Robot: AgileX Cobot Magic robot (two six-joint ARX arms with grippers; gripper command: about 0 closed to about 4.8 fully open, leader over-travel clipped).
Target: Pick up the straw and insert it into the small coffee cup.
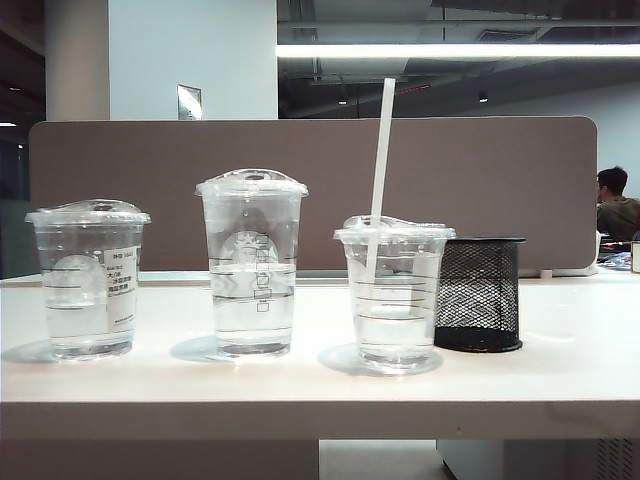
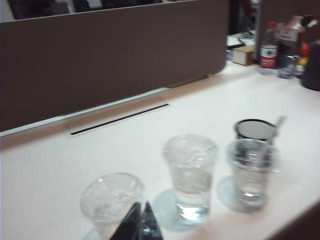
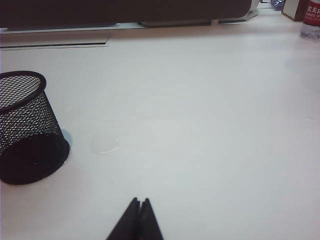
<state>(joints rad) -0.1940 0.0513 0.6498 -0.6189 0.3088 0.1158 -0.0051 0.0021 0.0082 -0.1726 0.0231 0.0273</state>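
Note:
The white straw [image 1: 380,160] stands in the small coffee cup [image 1: 395,300], passing through its clear lid and leaning slightly. The cup holds some water and is the rightmost of three. In the left wrist view the small coffee cup [image 2: 252,167] with the blurred straw [image 2: 274,132] is far off to one side. My left gripper [image 2: 141,205] is moving shut and empty, high up and short of the cups. My right gripper [image 3: 140,201] is shut and empty above bare table, apart from the cups. Neither gripper shows in the exterior view.
A wide cup with a white label [image 1: 88,280] and a tall logo cup [image 1: 252,265] stand left of the small one. A black mesh holder [image 1: 480,295] sits just right of it and shows in the right wrist view too [image 3: 27,130]. A brown partition [image 1: 310,190] backs the white table [image 1: 300,385].

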